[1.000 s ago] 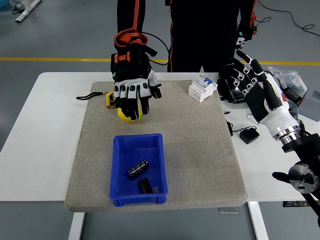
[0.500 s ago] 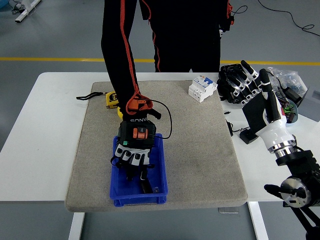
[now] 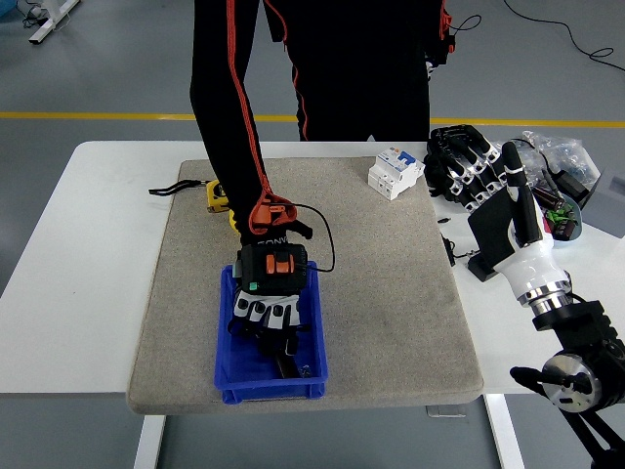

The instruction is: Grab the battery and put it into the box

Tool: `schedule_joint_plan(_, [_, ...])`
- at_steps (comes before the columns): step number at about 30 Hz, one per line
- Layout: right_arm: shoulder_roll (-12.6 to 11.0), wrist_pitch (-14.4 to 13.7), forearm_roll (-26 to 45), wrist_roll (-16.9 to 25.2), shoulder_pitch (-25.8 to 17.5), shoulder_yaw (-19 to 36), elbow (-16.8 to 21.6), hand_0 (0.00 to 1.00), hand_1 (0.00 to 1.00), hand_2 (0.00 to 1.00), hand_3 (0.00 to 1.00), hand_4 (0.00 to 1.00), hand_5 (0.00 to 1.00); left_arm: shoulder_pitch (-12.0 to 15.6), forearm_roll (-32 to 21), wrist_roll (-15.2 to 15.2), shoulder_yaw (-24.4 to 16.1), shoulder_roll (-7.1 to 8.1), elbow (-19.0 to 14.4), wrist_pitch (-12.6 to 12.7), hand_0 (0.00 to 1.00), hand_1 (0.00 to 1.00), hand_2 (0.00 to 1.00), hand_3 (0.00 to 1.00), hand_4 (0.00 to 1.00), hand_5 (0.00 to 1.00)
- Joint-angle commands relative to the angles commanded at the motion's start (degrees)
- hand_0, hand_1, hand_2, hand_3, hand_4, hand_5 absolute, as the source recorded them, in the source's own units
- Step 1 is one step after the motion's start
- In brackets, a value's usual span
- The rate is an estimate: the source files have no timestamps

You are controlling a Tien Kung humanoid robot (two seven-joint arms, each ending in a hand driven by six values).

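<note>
Right robot hand (image 3: pixel 508 210) raised, fingers spread, empty, over worktop (image 3: pixel 98 254) right edge. Person's gloved hand (image 3: pixel 266 313) reaches into blue box (image 3: pixel 311 376).

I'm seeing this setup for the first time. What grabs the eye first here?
A person's gloved hand reaching down into the blue box at the front of the grey mat. Next, the robot's right hand, fingers spread and holding nothing, raised over the table's right side, with a white circuit breaker at the mat's far edge.
</note>
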Motion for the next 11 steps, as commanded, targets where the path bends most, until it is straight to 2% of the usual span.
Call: schedule_joint_plan(11, [-0.20, -0.29, 0.65, 0.10, 0.20, 0.50, 0.60, 0.846, 0.841, 0.871, 0.894, 0.998, 0.788, -0.70, -0.52, -0.86, 0.28, 0.02, 0.00, 0.82, 0.696, 0.694, 0.704, 0.583, 0.638, 0.577])
